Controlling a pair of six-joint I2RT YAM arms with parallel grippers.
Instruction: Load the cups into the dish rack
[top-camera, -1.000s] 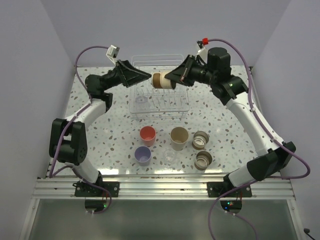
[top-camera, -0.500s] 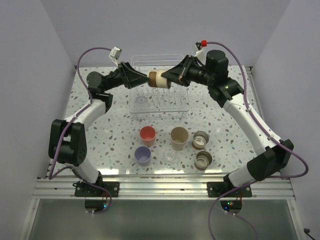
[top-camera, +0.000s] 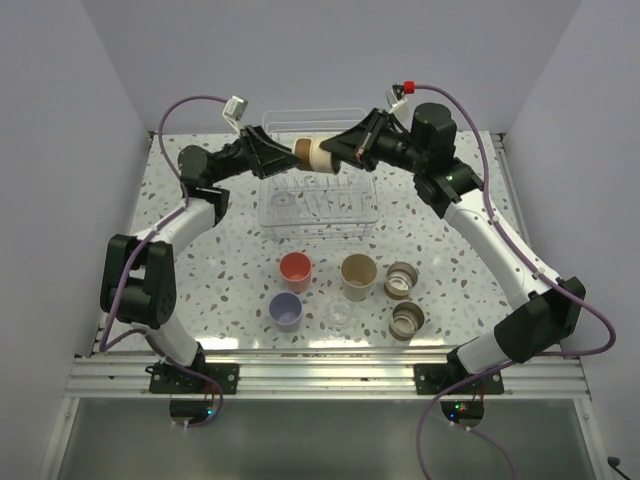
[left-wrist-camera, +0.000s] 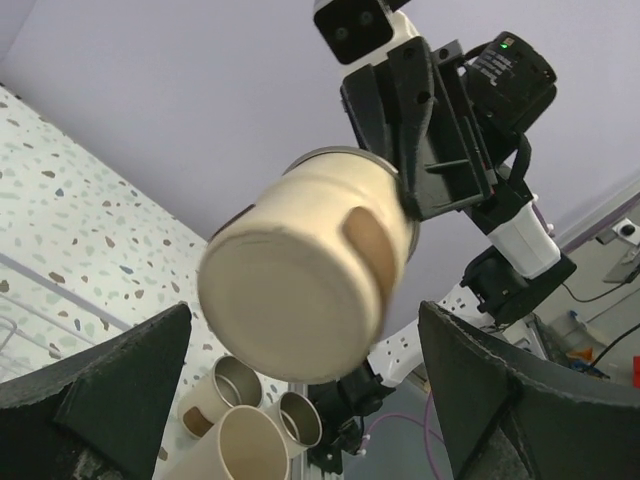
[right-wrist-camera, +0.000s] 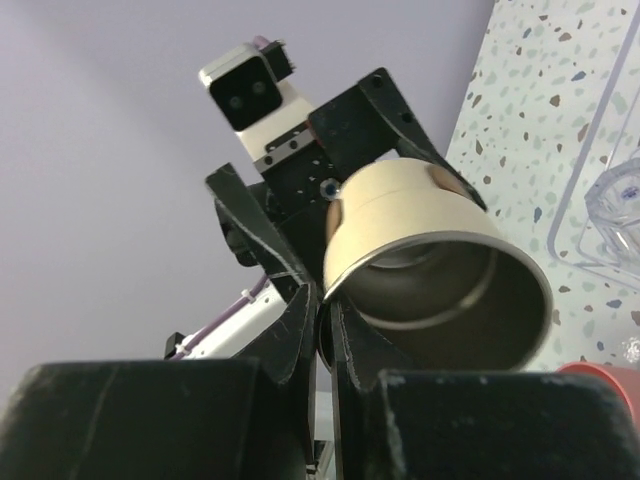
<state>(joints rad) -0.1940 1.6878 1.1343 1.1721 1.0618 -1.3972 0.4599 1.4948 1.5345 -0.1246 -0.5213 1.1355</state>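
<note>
The right gripper (top-camera: 337, 151) clamps the tan cup (top-camera: 313, 154) by its rim at the rack's (top-camera: 320, 226) 12 o'clock; the left gripper (top-camera: 292, 152) gapes at the cup's 9 o'clock.

Between my left gripper (top-camera: 296, 152) and right gripper (top-camera: 331, 151) the tan cup (top-camera: 312, 154) fills the gap; below, a clear glass (top-camera: 285, 199) blocks the left side of the dish rack (top-camera: 371, 203), its right side free.

Soft, even light is falling from above in the overhead view, casting only faint shadows beneath the arms (top-camera: 178, 226), while a pale sheen is glaring off the table (top-camera: 236, 334) at lower centre. In the left wrist view the tan cup (left-wrist-camera: 300, 275) is blurring near the lens, and dark fingers (left-wrist-camera: 100, 400) are smearing across the bottom corners.
</note>
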